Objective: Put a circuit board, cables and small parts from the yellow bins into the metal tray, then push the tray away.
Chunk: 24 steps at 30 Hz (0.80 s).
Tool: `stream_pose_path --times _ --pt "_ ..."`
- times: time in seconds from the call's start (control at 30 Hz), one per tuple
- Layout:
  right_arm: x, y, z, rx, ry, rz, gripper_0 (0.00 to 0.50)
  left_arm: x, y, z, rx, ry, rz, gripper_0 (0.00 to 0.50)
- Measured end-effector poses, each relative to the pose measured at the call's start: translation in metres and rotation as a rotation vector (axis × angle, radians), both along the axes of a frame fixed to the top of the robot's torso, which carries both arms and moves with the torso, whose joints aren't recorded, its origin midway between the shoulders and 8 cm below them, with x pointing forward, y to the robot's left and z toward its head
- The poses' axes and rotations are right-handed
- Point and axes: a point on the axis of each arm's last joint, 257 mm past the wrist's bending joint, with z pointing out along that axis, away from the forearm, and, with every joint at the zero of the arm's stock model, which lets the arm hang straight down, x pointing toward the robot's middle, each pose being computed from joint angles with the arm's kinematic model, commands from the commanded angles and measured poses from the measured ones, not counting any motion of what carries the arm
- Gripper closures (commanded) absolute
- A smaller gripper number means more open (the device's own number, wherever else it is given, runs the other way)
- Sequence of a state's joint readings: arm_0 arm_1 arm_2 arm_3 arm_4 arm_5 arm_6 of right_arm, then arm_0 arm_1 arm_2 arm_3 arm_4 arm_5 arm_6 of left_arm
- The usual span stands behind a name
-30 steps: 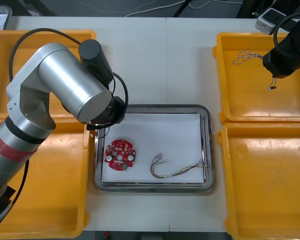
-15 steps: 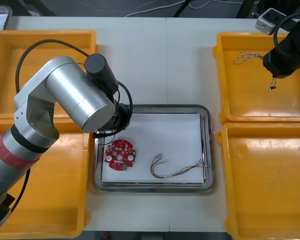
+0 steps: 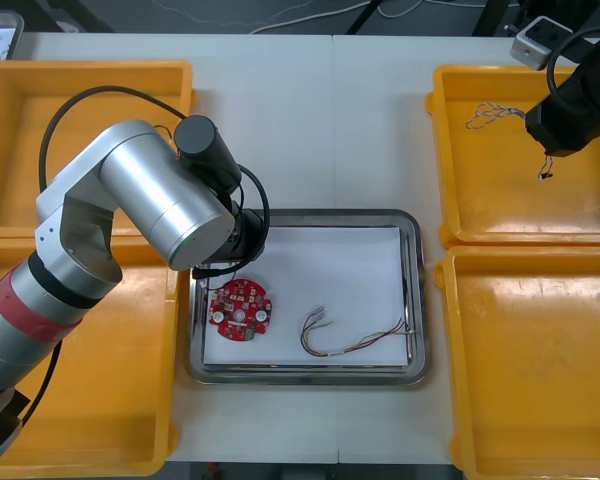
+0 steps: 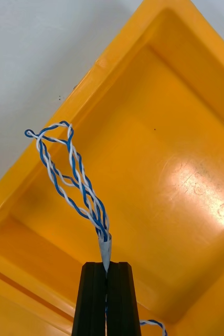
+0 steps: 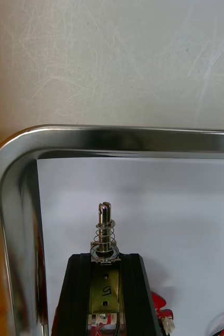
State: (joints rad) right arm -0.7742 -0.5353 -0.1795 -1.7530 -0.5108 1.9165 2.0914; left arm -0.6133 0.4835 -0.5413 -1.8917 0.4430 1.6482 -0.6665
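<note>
one small metal part (image 5: 105,226), pinched in the left gripper (image 5: 105,258), wants lowering onto bare tray (image 5: 117,137) before release; right gripper (image 4: 106,268) pinches cable (image 4: 97,218) over a bin (image 4: 185,131).

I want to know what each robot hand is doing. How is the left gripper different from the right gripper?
The left gripper holds a small metal part; the right gripper holds a twisted blue and white cable. The left gripper is over the metal tray, near a corner; the right gripper is over a yellow bin. Both have black fingers shut on something.
</note>
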Motion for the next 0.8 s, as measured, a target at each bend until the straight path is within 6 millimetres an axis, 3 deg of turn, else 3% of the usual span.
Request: stream_pose_path --times 0.8 --pt "0.000 0.000 0.000 0.000 0.000 0.000 0.500 0.015 -0.001 -0.024 0.024 -0.020 0.011 0.500"
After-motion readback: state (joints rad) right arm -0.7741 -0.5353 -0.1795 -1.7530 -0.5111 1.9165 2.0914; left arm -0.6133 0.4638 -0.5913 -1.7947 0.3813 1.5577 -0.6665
